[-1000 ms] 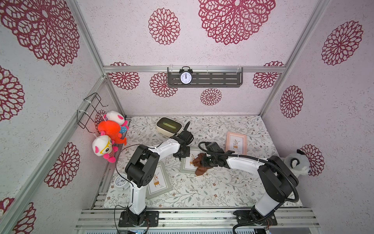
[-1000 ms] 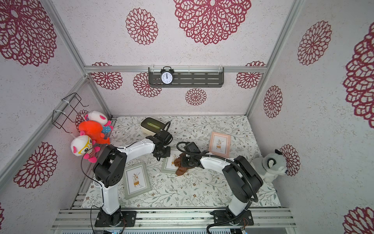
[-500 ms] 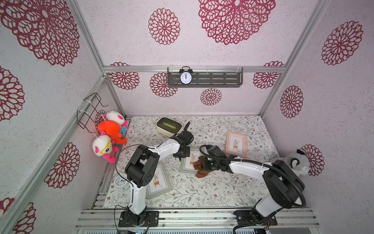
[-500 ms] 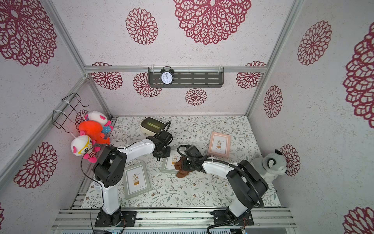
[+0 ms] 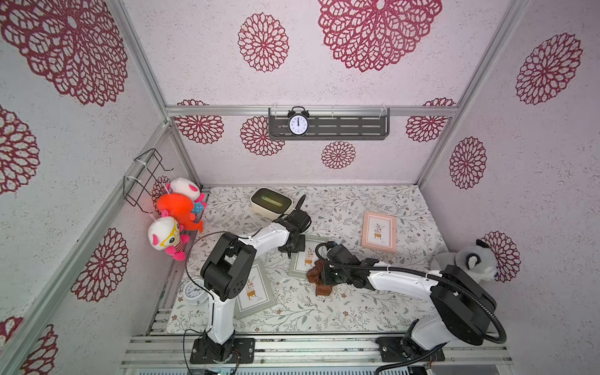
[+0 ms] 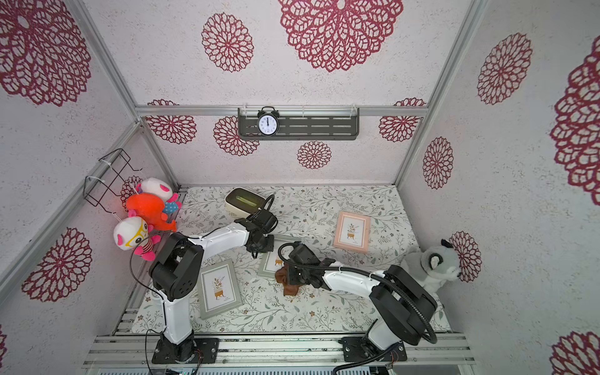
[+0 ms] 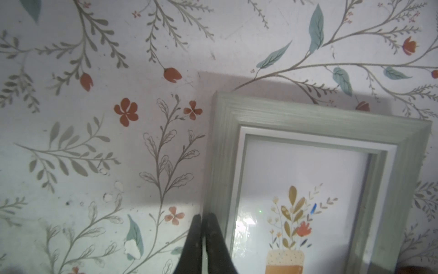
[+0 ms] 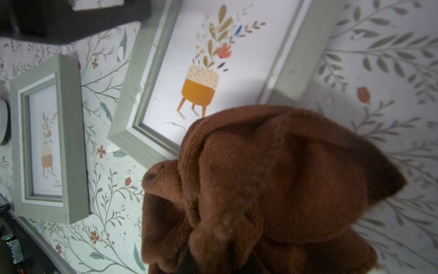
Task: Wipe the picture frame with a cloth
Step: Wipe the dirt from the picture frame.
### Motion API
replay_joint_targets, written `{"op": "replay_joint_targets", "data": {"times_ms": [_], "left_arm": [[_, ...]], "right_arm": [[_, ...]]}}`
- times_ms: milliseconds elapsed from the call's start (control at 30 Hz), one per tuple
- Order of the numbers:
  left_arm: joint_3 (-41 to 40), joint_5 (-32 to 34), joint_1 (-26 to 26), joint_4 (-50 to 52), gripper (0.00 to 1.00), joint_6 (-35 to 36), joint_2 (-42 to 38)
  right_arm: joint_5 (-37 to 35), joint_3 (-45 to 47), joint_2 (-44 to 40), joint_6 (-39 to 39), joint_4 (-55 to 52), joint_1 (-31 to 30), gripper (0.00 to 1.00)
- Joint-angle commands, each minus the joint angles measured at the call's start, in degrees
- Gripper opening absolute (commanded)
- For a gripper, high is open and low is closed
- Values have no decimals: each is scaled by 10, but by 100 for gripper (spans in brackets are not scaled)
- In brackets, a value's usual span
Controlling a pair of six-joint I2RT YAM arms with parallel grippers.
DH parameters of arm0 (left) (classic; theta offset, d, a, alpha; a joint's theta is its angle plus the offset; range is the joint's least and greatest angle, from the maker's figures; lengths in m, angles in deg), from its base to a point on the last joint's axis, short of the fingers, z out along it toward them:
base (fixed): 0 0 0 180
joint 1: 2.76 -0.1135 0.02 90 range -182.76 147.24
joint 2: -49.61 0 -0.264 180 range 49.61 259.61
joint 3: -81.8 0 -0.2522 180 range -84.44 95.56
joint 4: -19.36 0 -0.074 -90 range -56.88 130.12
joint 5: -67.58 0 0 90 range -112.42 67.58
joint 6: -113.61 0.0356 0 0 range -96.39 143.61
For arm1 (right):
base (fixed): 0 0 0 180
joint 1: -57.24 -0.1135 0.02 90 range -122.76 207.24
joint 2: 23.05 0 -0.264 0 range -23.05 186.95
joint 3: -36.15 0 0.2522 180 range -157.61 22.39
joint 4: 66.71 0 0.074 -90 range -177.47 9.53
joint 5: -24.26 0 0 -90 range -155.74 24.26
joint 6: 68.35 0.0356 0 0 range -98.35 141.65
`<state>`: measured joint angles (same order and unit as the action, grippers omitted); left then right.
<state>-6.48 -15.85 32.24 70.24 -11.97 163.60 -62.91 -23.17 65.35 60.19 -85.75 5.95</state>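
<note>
We have the grey-green picture frame (image 5: 302, 261) lying flat on the floral worktop (image 5: 341, 308), glass up, so it can be rubbed from above. The rust-brown cloth (image 8: 272, 178) sits bunched over the frame's corner nearest our right arm, partly on the worktop, clamped in our right pincer (image 5: 329, 276). Our left pincer (image 7: 202, 217), tips together and empty, rests at the frame's side edge, likely bracing it against sliding.

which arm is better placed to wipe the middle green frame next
Right. The right gripper is shut on the cloth, bunched over a corner of the middle green frame. The left gripper is shut and empty, its tips beside the frame's outer edge.
</note>
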Motion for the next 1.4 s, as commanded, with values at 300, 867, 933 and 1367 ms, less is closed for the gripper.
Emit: {"op": "replay_joint_targets", "data": {"times_ms": [300, 867, 933, 1367], "left_arm": [[-50, -79, 28, 46, 7, -7, 73], [-51, -82, 27, 43, 7, -6, 76], [-51, -83, 28, 44, 7, -6, 76], [-49, -81, 28, 46, 7, -7, 78]], "right_arm": [[-24, -101, 114, -42, 21, -81, 0], [-77, 16, 0, -15, -50, -71, 0], [-71, 1, 15, -21, -39, -71, 0], [-52, -149, 115, -63, 17, -56, 0]]}}
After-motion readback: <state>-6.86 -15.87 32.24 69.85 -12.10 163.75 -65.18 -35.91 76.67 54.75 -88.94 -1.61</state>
